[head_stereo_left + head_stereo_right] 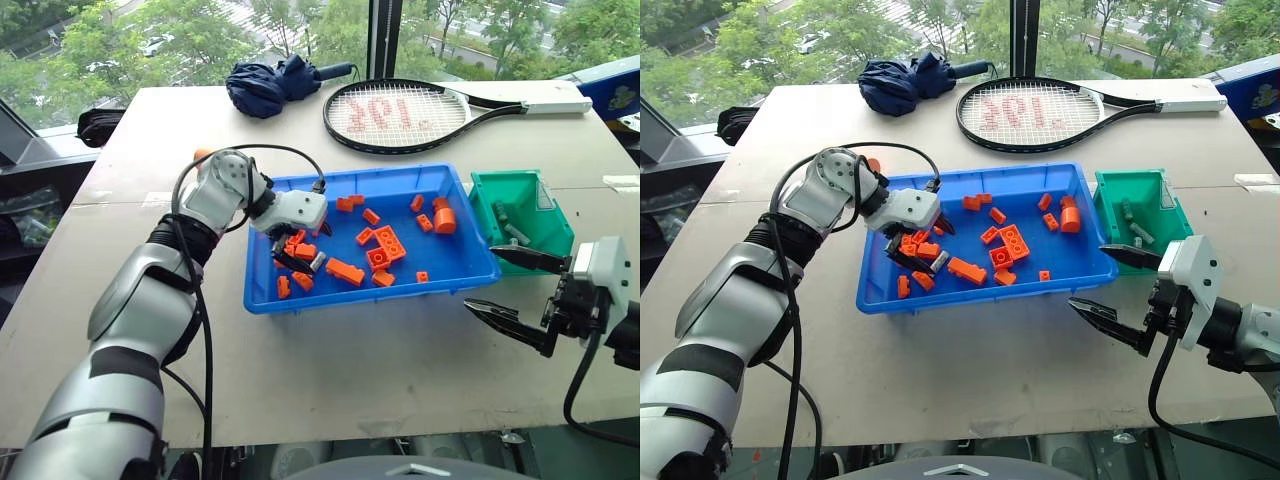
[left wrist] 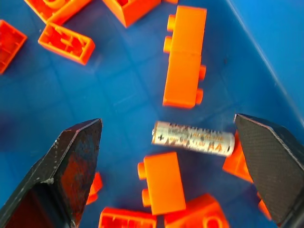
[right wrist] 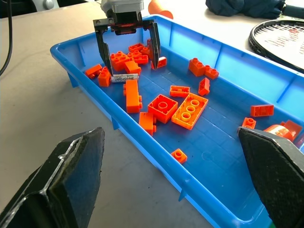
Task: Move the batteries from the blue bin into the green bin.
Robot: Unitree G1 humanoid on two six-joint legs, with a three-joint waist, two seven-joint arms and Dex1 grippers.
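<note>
Your left gripper (image 1: 298,256) hangs wide open in the blue bin (image 1: 455,268) at mid-frame, fingers straddling a battery (image 2: 193,138) among orange bricks (image 1: 388,244). Right of it: green bin (image 1: 543,235) with two batteries, then your right gripper (image 1: 515,288), spread open, empty.

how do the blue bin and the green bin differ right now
The blue bin is large and shallow; the green bin is much smaller and deeper. The blue bin holds many orange bricks and one battery lying between the open left claw's fingers; the green bin holds grey cylinders, apparently batteries, and no bricks. Both are rectangular, open-topped, side by side on the table.
</note>
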